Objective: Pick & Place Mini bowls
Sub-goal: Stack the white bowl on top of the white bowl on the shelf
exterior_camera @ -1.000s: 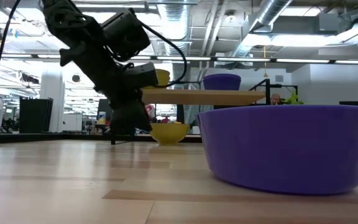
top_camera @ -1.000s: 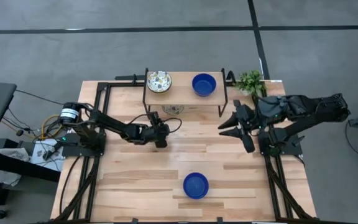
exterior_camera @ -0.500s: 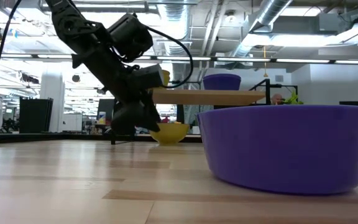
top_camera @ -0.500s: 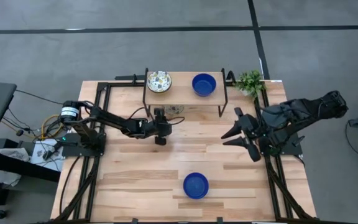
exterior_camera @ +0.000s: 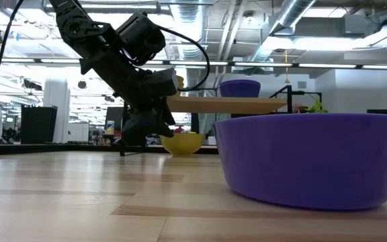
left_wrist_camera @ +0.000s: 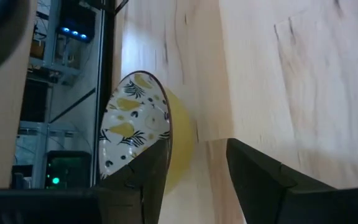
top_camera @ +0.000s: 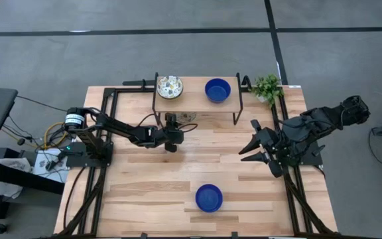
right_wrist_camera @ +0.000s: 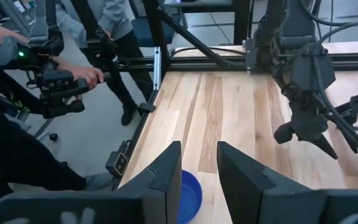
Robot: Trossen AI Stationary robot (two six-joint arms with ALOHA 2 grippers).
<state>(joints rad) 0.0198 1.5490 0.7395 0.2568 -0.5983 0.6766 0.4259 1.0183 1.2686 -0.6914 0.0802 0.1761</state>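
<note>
Left arm stretched low across the counter (top_camera: 138,186), left hand (top_camera: 171,135) spread beside a yellow patterned bowl (left_wrist_camera: 138,127) under the shelf (top_camera: 197,103); right hand (top_camera: 260,149) spread, empty, at right edge; blue bowl (top_camera: 209,198) near centre.

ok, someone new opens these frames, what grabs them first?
Probably the small raised wooden shelf at the table's far edge, carrying a floral bowl and a cobalt blue bowl. Next, the left gripper reaching under that shelf, its open fingers straddling the rim of a yellow patterned bowl. A lone blue bowl sits near the front edge; the right gripper waits at the right side.
</note>
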